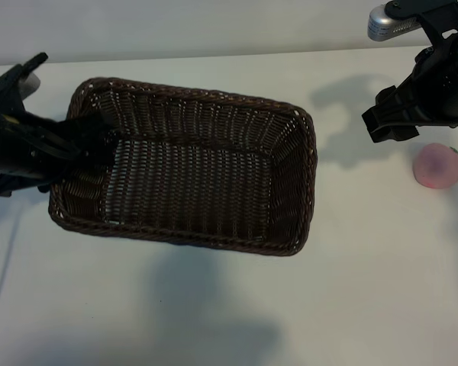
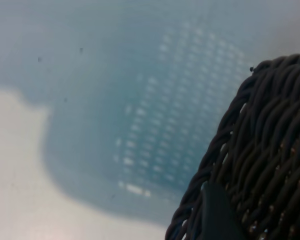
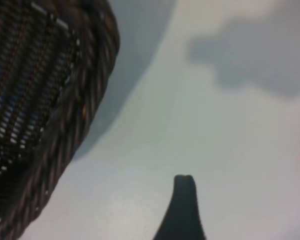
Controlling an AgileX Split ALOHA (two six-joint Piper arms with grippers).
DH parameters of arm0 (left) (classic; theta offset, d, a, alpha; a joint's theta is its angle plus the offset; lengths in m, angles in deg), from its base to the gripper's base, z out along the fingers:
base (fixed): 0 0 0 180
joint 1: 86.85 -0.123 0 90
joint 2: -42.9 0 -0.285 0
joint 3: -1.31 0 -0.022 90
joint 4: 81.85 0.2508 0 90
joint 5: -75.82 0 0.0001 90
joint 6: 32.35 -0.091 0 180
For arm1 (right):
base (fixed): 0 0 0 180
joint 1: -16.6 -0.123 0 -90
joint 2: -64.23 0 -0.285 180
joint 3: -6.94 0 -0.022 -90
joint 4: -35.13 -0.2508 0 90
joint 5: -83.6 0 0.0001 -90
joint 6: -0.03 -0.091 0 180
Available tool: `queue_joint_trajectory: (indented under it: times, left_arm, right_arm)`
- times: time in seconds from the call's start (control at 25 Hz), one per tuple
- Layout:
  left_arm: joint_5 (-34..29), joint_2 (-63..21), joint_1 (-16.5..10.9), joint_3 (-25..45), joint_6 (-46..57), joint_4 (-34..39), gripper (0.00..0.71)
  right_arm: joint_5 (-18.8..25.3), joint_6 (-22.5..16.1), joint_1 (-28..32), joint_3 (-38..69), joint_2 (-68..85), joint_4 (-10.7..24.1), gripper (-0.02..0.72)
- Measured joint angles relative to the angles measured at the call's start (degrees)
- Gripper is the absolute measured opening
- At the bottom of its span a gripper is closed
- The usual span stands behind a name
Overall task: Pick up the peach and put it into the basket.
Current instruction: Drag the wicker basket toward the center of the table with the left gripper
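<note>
The dark-brown woven basket (image 1: 309, 179) takes up the middle of the table and seems lifted a little, with a broad shadow under it. My left gripper (image 1: 91, 142) reaches in from the left and is shut on the basket's left wall; the left wrist view shows one finger (image 2: 217, 215) pressed against the wicker (image 2: 270, 140). The pale-pink peach (image 1: 437, 165) lies on the table at the far right. My right gripper (image 1: 383, 124) hovers open just left of and above the peach, empty. The right wrist view shows one fingertip (image 3: 184, 197) over bare table, with the basket's corner (image 3: 65, 100) off to one side.
White tabletop (image 1: 382, 290) stretches in front of and to the right of the basket. A silver part of the right arm (image 1: 389, 23) sits at the back right. The table's back edge (image 1: 214, 55) runs behind the basket.
</note>
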Motion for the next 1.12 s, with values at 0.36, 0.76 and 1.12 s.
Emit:
queue_joint_trajectory:
  times: [0.36,0.76,1.12]
  left_arm:
    - [-1.11,7.00,0.00,-11.30,0.10,-1.46,0.421]
    - [1.83,19.41,3.47,-15.88,-11.44,-19.98,0.421]
    - [4.49,26.88,4.71,-16.32,-13.38,-22.27,0.421]
  right_arm:
    - [0.00,0.00,0.00,0.00,0.00,-0.01,0.596]
    - [0.00,0.00,0.00,0.00,0.00,-0.01,0.596]
    - [0.00,0.00,0.00,0.00,0.00,-0.01,0.596]
